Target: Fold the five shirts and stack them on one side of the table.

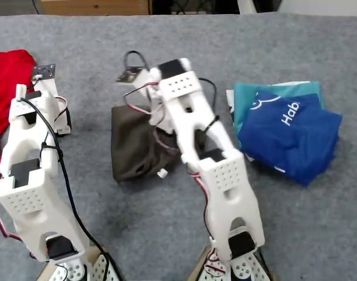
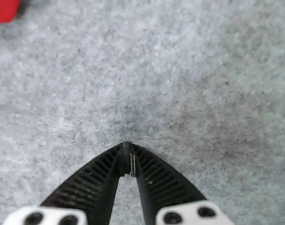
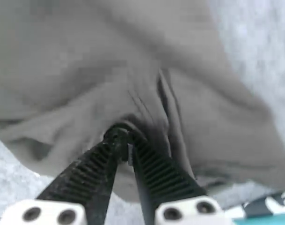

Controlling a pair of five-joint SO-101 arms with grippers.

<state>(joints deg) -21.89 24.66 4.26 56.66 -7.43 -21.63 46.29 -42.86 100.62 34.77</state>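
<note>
From above: brown shirt [image 1: 131, 149] mid-table under the right arm [image 1: 193, 117], folded blue stack [image 1: 289, 134] near it. At the left wrist: left gripper [image 2: 128, 161] pressed together, empty, over the grey table [image 2: 203, 70]. At the right wrist: right gripper [image 3: 126, 140] pinching a thin brown fold; may slip or bunch if dragged.

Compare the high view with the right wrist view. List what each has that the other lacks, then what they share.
High view, not the right wrist view: the red shirt, the blue shirt on the folded stack, and the left arm. Right wrist view, not the high view: the right gripper shut, pinching bunched cloth. Shared: the dark shirt, the grey table, and the teal shirt under the blue one, a corner sliver in the wrist view.
</note>
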